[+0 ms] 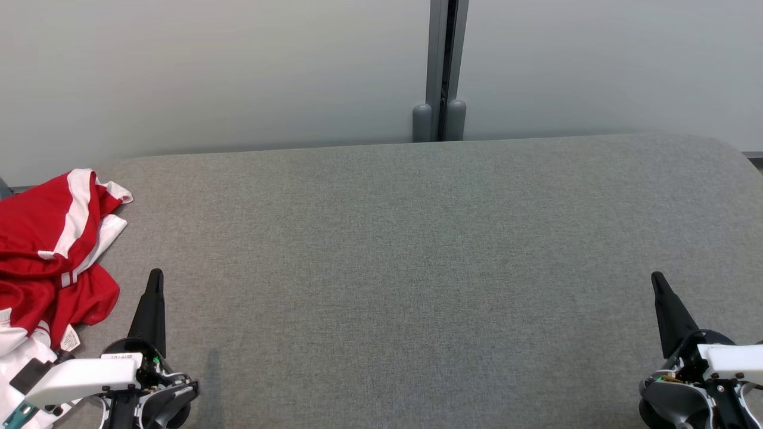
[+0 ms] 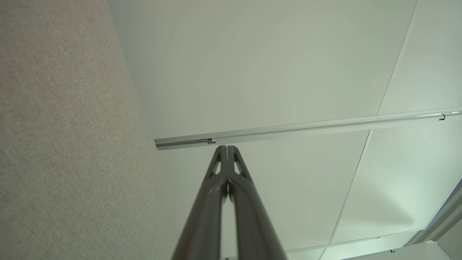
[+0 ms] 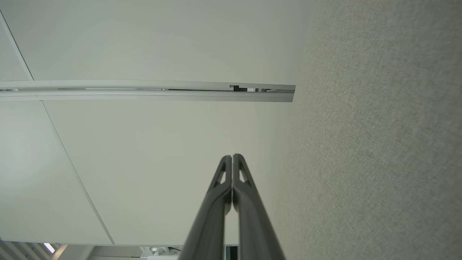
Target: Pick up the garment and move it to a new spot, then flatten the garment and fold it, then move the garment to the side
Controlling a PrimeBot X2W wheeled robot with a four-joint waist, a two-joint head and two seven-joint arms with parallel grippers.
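- The left pincer [image 1: 156, 275] is closed tight, its 2 fingers pressed together with nothing between them. The right pincer [image 1: 657, 277] is closed and empty in the same way.
- The garment [image 1: 42, 256], red with white stripes, lies crumpled in a heap on the grey counter [image 1: 417, 268]. It is just beside the left pincer on that pincer's outer side and well apart from the right pincer. Part of it is cut off by the edge of the head view.
- The step in hand is judged to be the 1st pick-up, which is not yet begun, since no cloth is gripped.
- The left pincer should be opened before it is brought to the cloth, and turned toward its outer side so that the fingertips face the heap.
- A raised fold of the red cloth nearest the fingertips is best taken. A flat patch is likely to slip out from between the fingers.
- White cloth [image 1: 18, 363] lies under the left forearm and is probably part of the same garment. It should be watched so that it is not pinned or dragged as the arm is moved.
- The heap should be lifted well clear of the counter before it is carried, so that trailing parts are not snagged.
- The bare stretch of counter between the 2 pincers is judged a fit new spot, with room for flattening and within reach of the right pincer.
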